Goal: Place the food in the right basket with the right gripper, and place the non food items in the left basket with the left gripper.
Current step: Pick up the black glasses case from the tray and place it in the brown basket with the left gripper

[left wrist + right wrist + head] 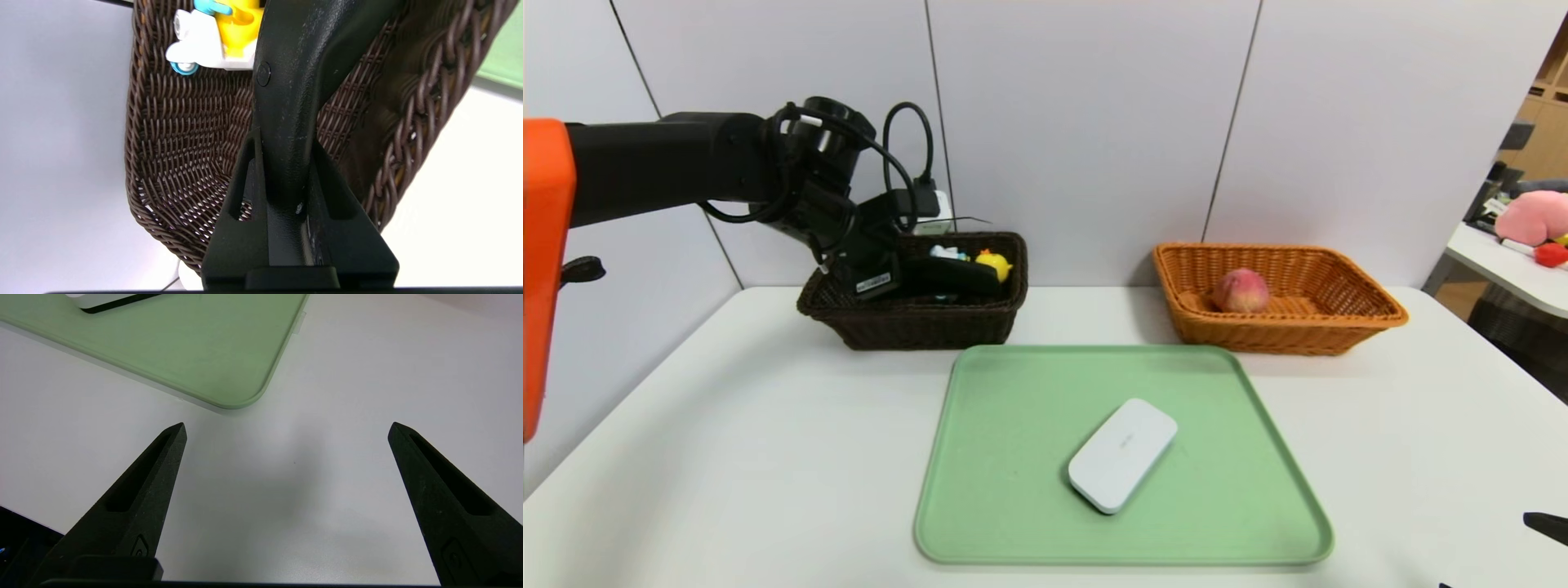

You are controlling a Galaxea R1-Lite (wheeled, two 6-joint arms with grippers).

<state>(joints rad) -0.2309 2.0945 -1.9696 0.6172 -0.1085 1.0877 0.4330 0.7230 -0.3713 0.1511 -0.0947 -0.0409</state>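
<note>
My left gripper [911,276] [284,141] hangs over the dark brown left basket [915,322] [171,155], shut on a glossy black curved object [956,278] [294,81] that reaches across the inside of the basket. A yellow duck toy on a white scooter [994,263] [220,32] lies in the same basket. A peach [1241,290] rests in the orange right basket [1356,314]. A white flat box [1123,453] [106,299] lies on the green tray [1013,490] [196,355]. My right gripper [286,428] stands open and holds nothing, low over the table by the tray's corner.
The two baskets stand at the back of the white table [727,425], against the wall panels. A side table with a pink plush [1531,216] stands at the far right. A white part with cable [935,204] sits on my left arm's wrist.
</note>
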